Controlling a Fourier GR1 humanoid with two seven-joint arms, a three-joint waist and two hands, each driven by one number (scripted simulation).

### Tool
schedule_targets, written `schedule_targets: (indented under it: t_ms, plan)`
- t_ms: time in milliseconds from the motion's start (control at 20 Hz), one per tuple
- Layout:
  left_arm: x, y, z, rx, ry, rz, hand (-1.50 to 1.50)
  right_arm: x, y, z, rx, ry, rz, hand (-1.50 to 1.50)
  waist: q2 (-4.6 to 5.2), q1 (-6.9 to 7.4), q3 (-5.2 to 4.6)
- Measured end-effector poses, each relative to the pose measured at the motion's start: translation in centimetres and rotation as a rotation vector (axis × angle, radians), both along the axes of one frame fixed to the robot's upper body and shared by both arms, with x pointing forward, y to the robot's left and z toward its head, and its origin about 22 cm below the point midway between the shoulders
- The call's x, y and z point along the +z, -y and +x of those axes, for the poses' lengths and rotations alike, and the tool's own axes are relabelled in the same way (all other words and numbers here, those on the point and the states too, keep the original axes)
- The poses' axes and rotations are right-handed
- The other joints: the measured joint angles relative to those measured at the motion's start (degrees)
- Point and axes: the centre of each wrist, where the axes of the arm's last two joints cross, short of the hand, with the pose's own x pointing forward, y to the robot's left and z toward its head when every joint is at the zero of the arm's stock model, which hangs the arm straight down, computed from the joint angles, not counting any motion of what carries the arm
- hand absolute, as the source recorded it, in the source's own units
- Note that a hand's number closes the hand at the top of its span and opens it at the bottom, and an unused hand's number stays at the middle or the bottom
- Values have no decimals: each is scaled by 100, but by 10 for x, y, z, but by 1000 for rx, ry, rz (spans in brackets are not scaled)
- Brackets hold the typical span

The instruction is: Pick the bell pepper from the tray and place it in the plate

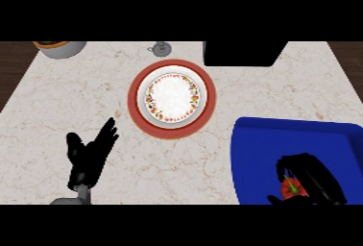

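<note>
One marble counter (64, 120): right hand (312, 180) curled round bell pepper (291, 188) over blue tray (262, 144), left hand (89, 153) open.

I am working over what reads as a home kitchen. Below me is a pale marble-patterned counter (64, 96) with fine brownish veining, and dark wood shows past its left edge, like flooring or cabinetry. In the middle sits a round dinner plate (172, 72), red-rimmed with a white centre ringed by a small floral pattern: household tableware. At the far left corner stands a grey bowl (60, 48) with something orange inside, cut off by the view's edge. A small metallic object (161, 48) stands near the back, too small for me to identify. A blue tray (297, 144) lies at the right, and a black boxy shape (241, 53) sits behind it.
</note>
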Motion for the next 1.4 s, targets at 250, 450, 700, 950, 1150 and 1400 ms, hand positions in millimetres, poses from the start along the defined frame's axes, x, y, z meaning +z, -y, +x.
schedule_targets:
  t_ms: [250, 450, 700, 950, 1150, 1400]
  plan:
    - [2, 4, 2, -29, 6, 2, 0, -4, -79, 10, -78, 11, 74, 150, 11, 219, 1]
    - [2, 7, 3, -52, 2, 0, 0, 17, -121, 24, -132, 131, 128, 150, -28, 351, 32]
    - [1, 13, 4, -69, -2, -6, 0, 45, -159, 34, -238, 276, 206, 150, -48, 443, 46]
    - [2, 16, 6, -84, 2, -3, 0, 66, -186, 38, -396, 371, 322, 150, -26, 485, 47]
    - [3, 17, 7, -88, 5, -2, 0, 76, -204, 40, -521, 415, 424, 150, 6, 525, 46]
    - [3, 19, 8, -91, 9, 0, 0, 84, -225, 49, -629, 481, 511, 150, 38, 546, 40]
